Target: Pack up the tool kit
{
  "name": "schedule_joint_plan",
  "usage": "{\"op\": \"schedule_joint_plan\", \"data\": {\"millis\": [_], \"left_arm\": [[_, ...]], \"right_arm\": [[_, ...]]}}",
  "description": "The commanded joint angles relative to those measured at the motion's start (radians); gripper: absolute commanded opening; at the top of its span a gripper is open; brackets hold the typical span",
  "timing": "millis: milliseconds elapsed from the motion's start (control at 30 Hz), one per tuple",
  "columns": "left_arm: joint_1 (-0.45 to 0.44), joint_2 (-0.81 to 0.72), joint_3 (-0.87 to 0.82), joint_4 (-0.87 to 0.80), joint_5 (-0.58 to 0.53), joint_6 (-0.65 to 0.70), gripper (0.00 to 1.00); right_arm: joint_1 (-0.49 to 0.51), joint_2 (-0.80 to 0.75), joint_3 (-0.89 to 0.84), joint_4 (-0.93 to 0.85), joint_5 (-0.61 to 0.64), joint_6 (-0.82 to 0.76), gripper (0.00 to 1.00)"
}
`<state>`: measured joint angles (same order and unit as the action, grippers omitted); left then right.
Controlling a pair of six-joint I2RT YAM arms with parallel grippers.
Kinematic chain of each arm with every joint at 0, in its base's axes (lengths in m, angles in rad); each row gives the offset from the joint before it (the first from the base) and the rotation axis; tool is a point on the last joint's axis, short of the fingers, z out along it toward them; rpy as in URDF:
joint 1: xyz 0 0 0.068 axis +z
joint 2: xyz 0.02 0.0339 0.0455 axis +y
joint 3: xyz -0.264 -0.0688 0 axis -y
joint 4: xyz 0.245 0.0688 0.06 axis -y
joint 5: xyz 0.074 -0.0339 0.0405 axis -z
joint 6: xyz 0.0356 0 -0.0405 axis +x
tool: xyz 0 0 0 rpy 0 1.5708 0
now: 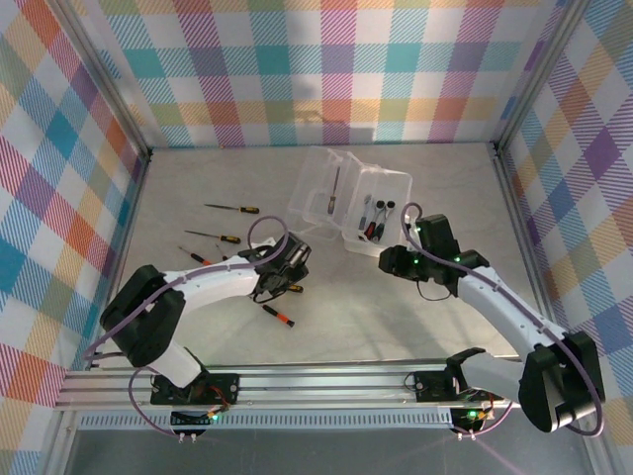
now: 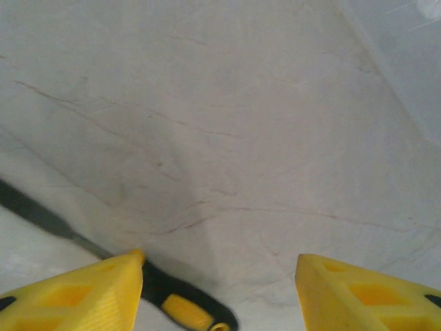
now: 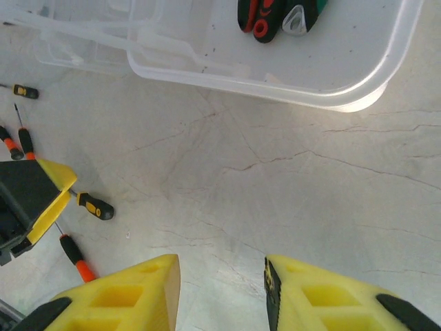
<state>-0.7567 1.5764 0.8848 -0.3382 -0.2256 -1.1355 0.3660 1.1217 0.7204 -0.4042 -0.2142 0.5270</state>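
Both my left gripper and right gripper gape empty; near the box, the left's off-centre closing could skid the screwdriver away.

The counter is matt and pale grey, stone-like, with thin dark veins. The box is clear plastic, smooth and glossy, bright along its rim. The left fingers and right fingers are matt yellow plastic with a fine ribbed grain. The screwdriver beside the left fingers has a smooth black handle with a shiny orange-yellow inlay and a dark shaft, too blurred to tell its finish. The handles inside the box are glossy black and red.
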Motion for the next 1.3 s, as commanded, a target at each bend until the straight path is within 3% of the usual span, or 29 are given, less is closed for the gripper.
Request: {"op": "schedule_joint_plan", "data": {"millis": [0, 567, 833, 1000, 1267], "left_arm": [[-0.017, 0.039, 0.019, -0.041, -0.009, -0.047, 0.56], [-0.079, 0.06, 0.116, -0.053, 0.015, 0.138, 0.46], [-0.095, 0.038, 0.138, -0.243, -0.103, 0.108, 0.48], [-0.095, 0.032, 0.077, -0.215, -0.111, 0.1, 0.45], [-0.095, 0.091, 0.074, -0.185, -0.068, 0.109, 0.44]], "right_arm": [[-0.008, -0.065, -0.029, 0.022, 0.053, 0.022, 0.38], [-0.04, -0.129, -0.044, 0.01, 0.082, 0.03, 0.42], [-0.043, -0.134, -0.055, 0.011, 0.067, 0.032, 0.43], [-0.05, -0.119, -0.039, 0.032, 0.005, 0.044, 0.44], [-0.057, -0.112, -0.042, 0.036, 0.004, 0.048, 0.45]]}}
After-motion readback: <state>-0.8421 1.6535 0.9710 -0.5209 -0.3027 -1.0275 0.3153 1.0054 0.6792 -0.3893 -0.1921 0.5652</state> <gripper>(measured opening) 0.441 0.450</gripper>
